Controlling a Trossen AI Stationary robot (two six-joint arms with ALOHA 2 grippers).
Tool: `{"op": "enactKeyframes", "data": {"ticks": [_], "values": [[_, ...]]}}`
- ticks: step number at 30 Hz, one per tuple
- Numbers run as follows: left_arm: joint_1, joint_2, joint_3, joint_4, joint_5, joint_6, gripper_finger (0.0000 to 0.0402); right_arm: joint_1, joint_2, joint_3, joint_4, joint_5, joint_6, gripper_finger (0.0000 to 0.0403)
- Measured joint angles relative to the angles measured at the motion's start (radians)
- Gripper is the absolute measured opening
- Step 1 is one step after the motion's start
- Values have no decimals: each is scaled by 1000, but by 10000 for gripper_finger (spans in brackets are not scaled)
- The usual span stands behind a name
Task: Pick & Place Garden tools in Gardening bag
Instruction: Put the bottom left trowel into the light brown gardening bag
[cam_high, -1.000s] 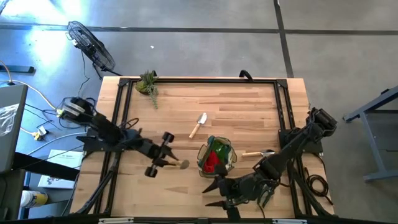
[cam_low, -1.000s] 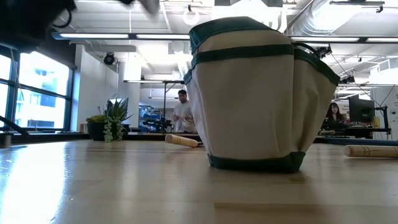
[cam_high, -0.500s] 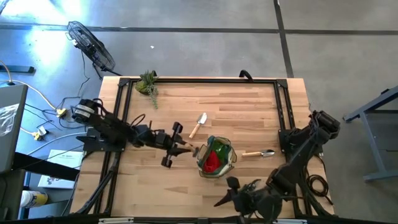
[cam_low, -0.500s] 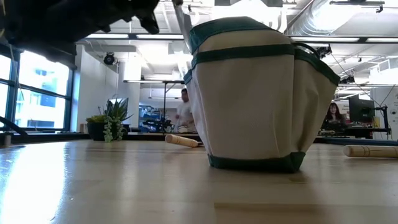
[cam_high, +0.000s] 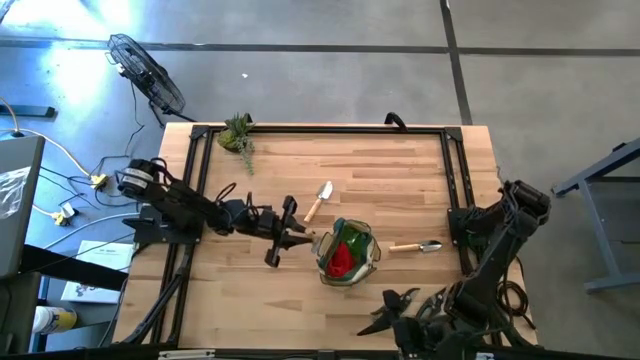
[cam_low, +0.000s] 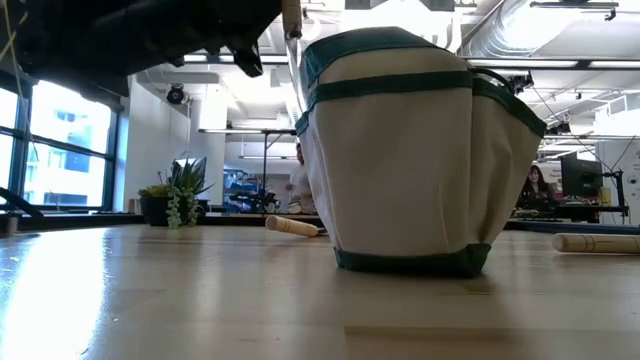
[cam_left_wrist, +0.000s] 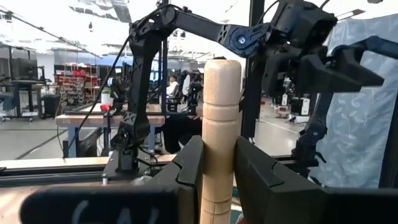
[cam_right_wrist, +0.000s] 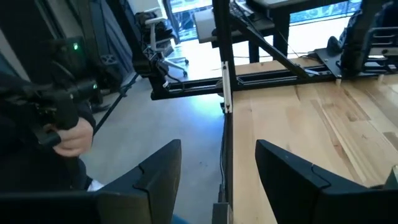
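The gardening bag (cam_high: 348, 252) stands near the table's middle, with a red piece and something green inside; in the low view the gardening bag (cam_low: 420, 150) fills the centre. My left gripper (cam_high: 287, 232) is just left of the bag's rim, shut on a wooden-handled tool (cam_left_wrist: 221, 118). A trowel (cam_high: 318, 200) lies flat on the table beyond the bag. Another wooden-handled tool (cam_high: 415, 246) lies to the bag's right. My right gripper (cam_high: 393, 308) hangs open over the table's near edge, with nothing between its fingers. My left gripper pinches the tool's wooden handle (cam_left_wrist: 219, 155) between its two fingers (cam_left_wrist: 189, 168), a little below the handle's rounded free end (cam_left_wrist: 222, 68). The fingers reach in from the table's left, roughly level, and lie across the handle. The tool is lifted clear of the table; its metal end hangs below the handle.
A leafy plant (cam_high: 238, 135) sits at the far left corner. Black frame rails (cam_high: 200, 180) run along the table's left, right and far sides. Past the table's near edge, a person's hand (cam_right_wrist: 65, 134) holds a controller in the right wrist view. People stand in the room behind.
My left gripper has carried the wooden-handled tool toward the table's right and a little toward the far edge, up to the bag's left rim, turning slightly. My right gripper, still open, has swung along the near edge toward the table's right, away from the bag.
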Motion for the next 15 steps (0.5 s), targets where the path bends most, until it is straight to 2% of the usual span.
{"op": "enactKeyframes", "data": {"ticks": [15], "values": [[30,132,65,22,21,-5,54,-3,30,0,22,26,42,197]]}}
